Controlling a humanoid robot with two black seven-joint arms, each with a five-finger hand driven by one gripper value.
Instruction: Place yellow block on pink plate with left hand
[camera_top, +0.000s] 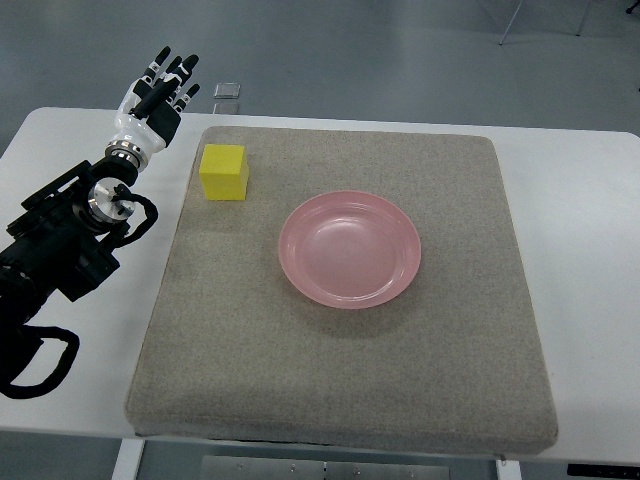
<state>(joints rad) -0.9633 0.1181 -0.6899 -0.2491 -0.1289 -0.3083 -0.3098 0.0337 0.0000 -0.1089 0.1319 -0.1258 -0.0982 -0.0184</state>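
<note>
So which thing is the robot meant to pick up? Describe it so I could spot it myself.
Start from the big grey mat covering the white table. In its far left corner, beside the robot's left hand, sits the yellow block. It is the only cube, bright yellow, unlike the round pink plate at the centre.

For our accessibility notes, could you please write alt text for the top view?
A yellow block sits on a grey mat, to the left of an empty pink plate. The robot's left hand hovers open beyond the mat's far left corner, holding nothing.
</note>
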